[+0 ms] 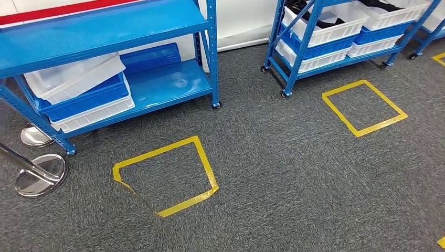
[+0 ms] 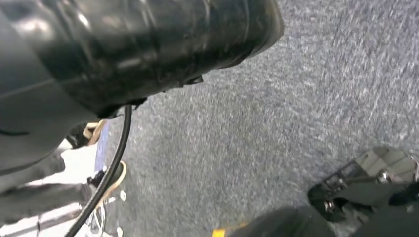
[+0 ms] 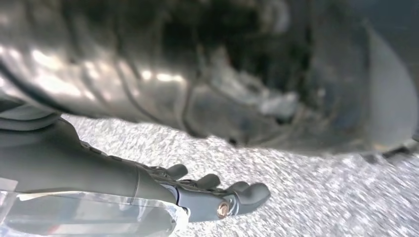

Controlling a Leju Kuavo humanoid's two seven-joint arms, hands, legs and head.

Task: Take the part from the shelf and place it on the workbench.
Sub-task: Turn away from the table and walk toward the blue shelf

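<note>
Shelf (image 1: 157, 84): blue steel, flat boards; white and blue plastic bins (image 1: 78, 89) on its lower board.
Floor (image 1: 273, 173): grey carpet, yellow tape squares (image 1: 165, 176).
Right robot hand (image 3: 197, 195): fingers extended, empty, above carpet.
Left robot hand: cannot tell.
Part: cannot tell.

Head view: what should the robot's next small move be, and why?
Probably a step toward the yellow floor square in front of the blue shelf: the shelf looks beyond arm's reach, and the right hand hangs low over the carpet.
</note>
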